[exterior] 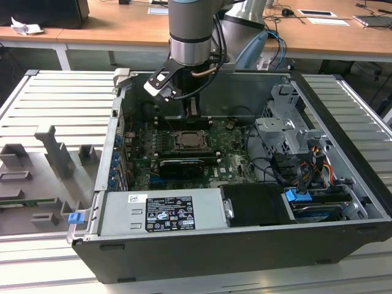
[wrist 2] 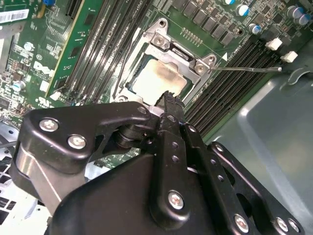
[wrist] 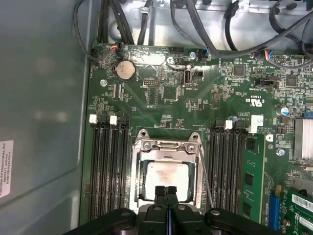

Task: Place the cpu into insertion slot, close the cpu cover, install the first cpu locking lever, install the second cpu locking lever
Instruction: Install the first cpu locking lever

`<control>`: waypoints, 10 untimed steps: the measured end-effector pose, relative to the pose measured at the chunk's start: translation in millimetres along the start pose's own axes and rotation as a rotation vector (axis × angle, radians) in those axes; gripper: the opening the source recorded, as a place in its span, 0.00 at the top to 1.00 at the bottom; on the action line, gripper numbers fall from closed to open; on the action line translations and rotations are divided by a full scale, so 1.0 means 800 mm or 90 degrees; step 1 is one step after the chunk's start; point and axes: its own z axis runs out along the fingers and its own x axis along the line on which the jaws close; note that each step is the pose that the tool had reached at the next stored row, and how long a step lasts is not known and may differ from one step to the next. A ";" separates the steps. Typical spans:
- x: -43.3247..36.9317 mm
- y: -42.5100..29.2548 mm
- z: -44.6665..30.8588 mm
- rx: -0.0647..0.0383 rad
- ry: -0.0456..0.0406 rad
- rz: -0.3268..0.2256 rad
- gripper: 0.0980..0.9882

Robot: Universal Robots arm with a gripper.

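Fingers [wrist: 160,195], pressed together, hang over the cpu cover [wrist: 142,161] edge beside the cpu [wrist: 164,172].

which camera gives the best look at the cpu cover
The first wrist view: the cpu cover lies square-on over the cpu, only one edge hidden behind the fingers. The second wrist view shows it slanted and partly blocked; the exterior view shows it small, from afar.

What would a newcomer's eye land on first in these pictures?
First, the open computer case on the slatted table, its green motherboard bared. The arm's black gripper reaches in, jaws together, just over the cpu, which sits in its socket framed by the silvery cpu cover.
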 end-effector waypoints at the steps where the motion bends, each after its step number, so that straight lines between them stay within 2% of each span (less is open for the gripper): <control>1: 0.000 0.0001 -0.0021 0.000 -0.0001 0.000 0.99; 4: 0.000 0.0005 -0.0100 0.000 -0.0006 0.000 0.99; 10: 0.000 0.0008 -0.0159 0.000 -0.0007 0.000 0.99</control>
